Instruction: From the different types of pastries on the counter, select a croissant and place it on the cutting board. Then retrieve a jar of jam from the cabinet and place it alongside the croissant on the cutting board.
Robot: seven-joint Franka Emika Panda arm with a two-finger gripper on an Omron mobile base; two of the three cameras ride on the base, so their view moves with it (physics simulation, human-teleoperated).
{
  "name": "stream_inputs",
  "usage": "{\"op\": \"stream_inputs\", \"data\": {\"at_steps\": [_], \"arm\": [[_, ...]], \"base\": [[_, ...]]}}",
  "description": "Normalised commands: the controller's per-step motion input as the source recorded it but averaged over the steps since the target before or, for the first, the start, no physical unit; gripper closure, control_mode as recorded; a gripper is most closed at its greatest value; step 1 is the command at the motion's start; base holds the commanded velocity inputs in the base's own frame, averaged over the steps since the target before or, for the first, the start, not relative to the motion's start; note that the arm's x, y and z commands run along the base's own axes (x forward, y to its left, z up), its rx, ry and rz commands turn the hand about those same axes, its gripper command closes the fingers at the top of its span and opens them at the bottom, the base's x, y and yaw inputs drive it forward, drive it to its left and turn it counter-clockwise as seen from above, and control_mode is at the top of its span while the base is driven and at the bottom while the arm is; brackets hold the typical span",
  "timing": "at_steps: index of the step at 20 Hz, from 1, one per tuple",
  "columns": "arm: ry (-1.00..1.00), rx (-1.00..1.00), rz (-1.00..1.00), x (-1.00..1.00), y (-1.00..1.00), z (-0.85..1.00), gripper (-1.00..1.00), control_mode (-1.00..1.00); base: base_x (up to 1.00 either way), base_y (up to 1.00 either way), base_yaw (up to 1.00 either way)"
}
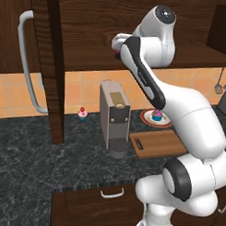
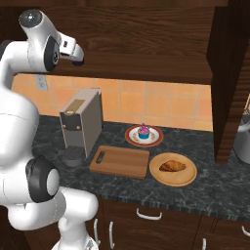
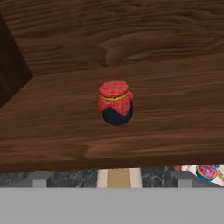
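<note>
Arm: raised high, elbow bent, forearm reaching into the open cabinet [image 1: 136, 23]. Hand [image 2: 78, 59] at shelf height, pointing into the cabinet; its fingers stand wide apart, holding nothing.

Jar [image 3: 115, 102]: upright on the cabinet shelf [image 3: 175, 109], centre of the hand view, red cloth-like lid over a dark body, apart from the fingers [image 3: 41, 178] at 6 o'clock of it. Cabinet side wall at its 9 o'clock.

Counter [image 2: 205, 195]: dark marbled stone, wooden drawers below with pale handles. Orange tiled wall behind.

Board [image 2: 120, 161]: flat on the counter, slot handle at its left end in the right base view, bare on top.

Croissant [image 2: 173, 166]: on a round wooden plate [image 2: 173, 179], just beside the board at its 3 o'clock, not on the board.

Cupcake [image 2: 143, 132]: on a red-rimmed plate [image 2: 155, 141], at 12 o'clock of the board, near the wall.

Second cupcake [image 1: 82, 114]: cherry on top, on the bare counter by the wall, at 9 o'clock of the coffee machine.

Coffee machine [image 2: 82, 122]: grey box, at 9 o'clock of the board, directly under the hand.

Cabinet door [image 1: 15, 47]: swung open at left in the left base view, with curved grey handle [image 1: 28, 65].
</note>
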Motion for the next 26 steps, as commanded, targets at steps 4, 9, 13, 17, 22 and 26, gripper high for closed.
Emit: {"op": "stream_inputs", "data": {"at_steps": [4, 9, 13, 17, 22, 26], "arm": [[-0.03, -0.01, 0.0, 0.03, -0.05, -0.3, -1.0, -1.0], [-0.02, 0.0, 0.01, 0.23, -0.09, -0.22, -1.0, -1.0], [0.0, 0.0, 0.06, 0.31, -0.16, 0.0, -1.0, -1.0], [0.0, 0.0, 0.07, 0.35, -0.11, 0.0, -1.0, -1.0], [0.0, 0.0, 0.07, 0.51, 0.0, -0.02, -1.0, -1.0], [0.0, 0.0, 0.07, 0.39, 0.16, 0.0, -1.0, -1.0]], "base": [[0.0, 0.0, 0.0], [0.0, 0.0, 0.0], [0.0, 0.0, 0.0], [0.0, 0.0, 0.0], [0.0, 0.0, 0.0], [0.0, 0.0, 0.0]]}}
